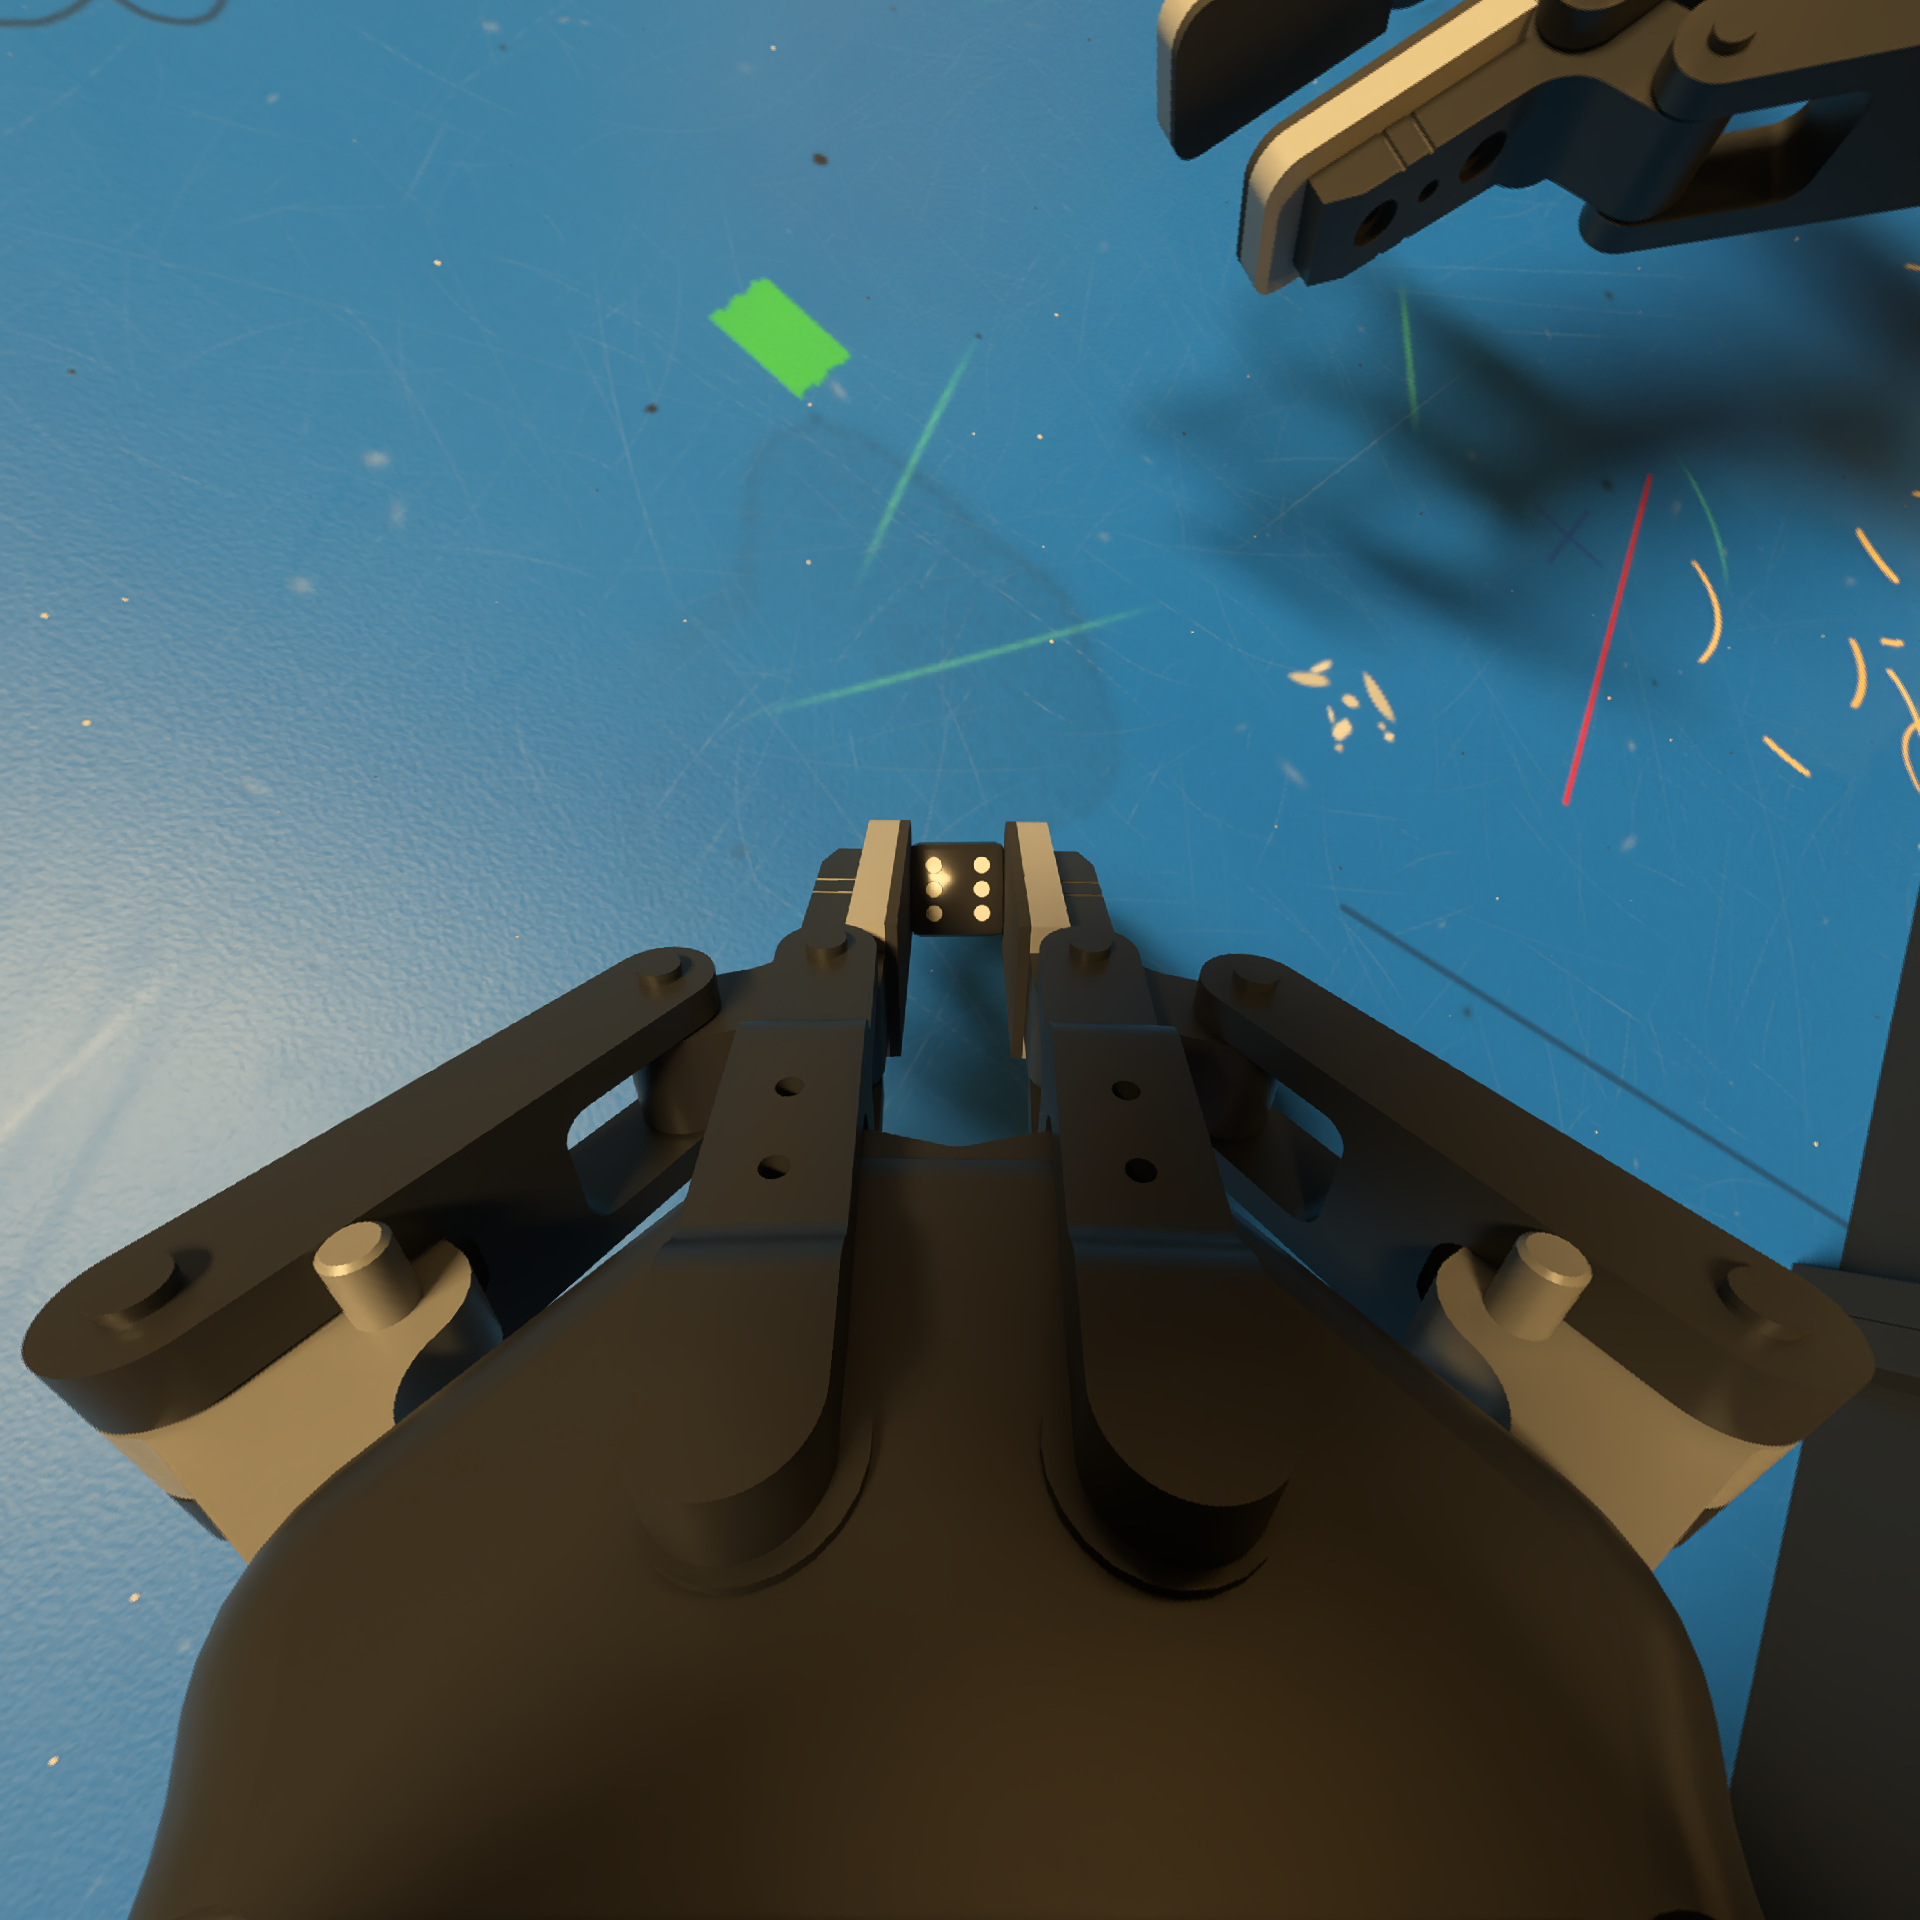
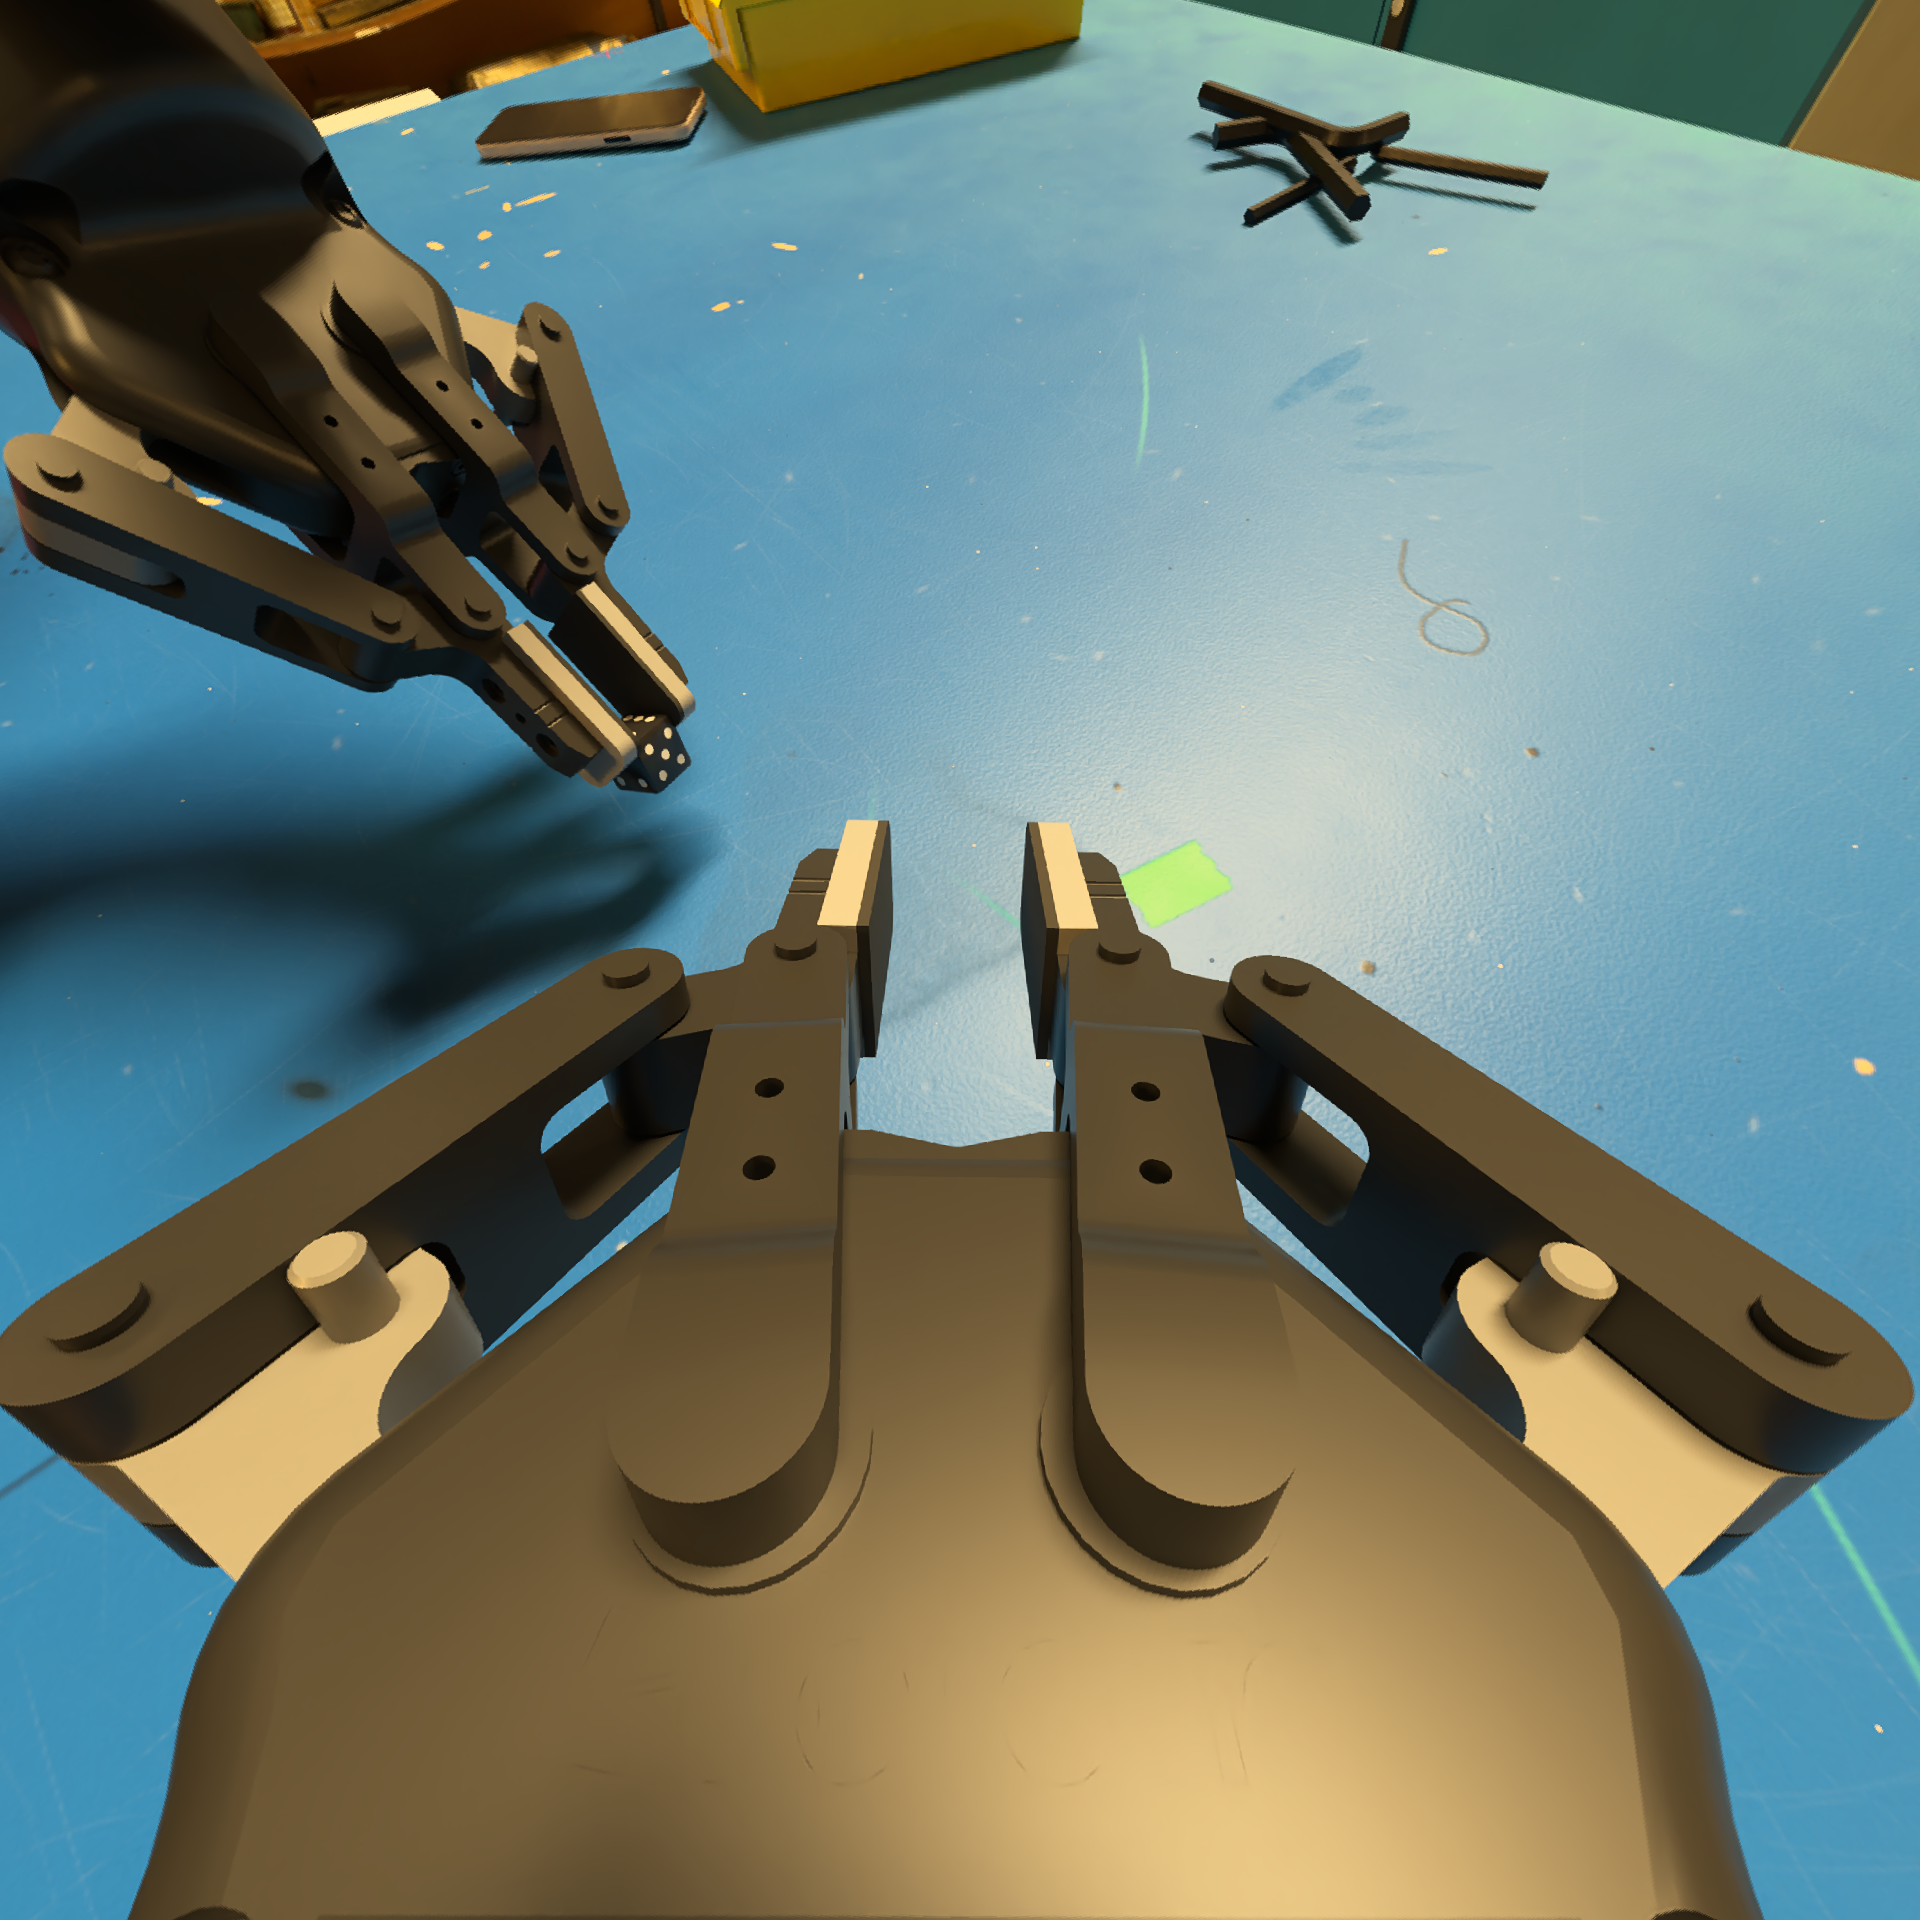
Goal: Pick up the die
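My left gripper is clamping the die between its 2 fingertips, the pads pressing flat on 2 opposite sides of the small black cube. In my left wrist view the face turned toward the camera is showing 6 pale pips in 2 columns. From my right wrist view the same die is sitting at the very tip of the left gripper, which is slanting down toward the blue table; its shadow is falling on the surface below and to the left, but I cannot tell whether the die is clear of the table or touching it.

My right gripper is hanging above the table with nothing in it, its fingers parted by a moderate gap. A green tape patch is lying just beside its right fingertip. Far back on the table a phone, a yellow box and a heap of black sticks are lying well apart from both grippers.
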### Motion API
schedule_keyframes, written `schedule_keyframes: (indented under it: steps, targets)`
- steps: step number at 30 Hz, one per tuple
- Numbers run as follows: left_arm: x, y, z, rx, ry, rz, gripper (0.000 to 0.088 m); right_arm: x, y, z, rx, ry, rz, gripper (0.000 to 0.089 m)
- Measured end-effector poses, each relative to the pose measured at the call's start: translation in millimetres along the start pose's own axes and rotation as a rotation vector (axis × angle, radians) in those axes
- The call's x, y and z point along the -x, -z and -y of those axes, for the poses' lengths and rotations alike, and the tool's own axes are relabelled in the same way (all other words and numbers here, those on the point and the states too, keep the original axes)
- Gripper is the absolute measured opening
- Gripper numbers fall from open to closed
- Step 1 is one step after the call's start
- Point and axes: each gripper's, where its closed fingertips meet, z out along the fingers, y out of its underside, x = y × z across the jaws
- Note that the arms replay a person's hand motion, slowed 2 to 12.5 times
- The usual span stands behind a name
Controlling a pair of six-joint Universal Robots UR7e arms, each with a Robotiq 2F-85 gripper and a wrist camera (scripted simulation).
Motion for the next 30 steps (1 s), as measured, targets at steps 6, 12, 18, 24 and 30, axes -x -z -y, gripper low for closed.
schedule_keyframes:
  steps: [6,12,18,24,30]
  targets:
    - [-6.0,-3.7,-0.2,-0.004,-0.011,-0.011,0.0158,2.0,-0.7,0.2,0.003,0.014,0.001,0.0228]
    - [-10.1,-5.6,1.9,-0.014,-0.024,-0.015,0.0158,4.3,-1.3,0.3,0.007,0.031,0.002,0.0228]
    - [-12.8,-6.8,3.7,-0.023,-0.033,-0.017,0.0158,6.6,-1.8,0.3,0.011,0.052,0.001,0.0228]
    - [-12.9,-6.9,5.0,-0.032,-0.037,-0.012,0.0158,9.3,-2.0,1.2,0.011,0.077,-0.001,0.0228]
    - [-10.1,-4.9,8.6,-0.057,-0.03,0.001,0.0158,12.9,-2.3,3.4,0.003,0.101,0.0,0.0228]
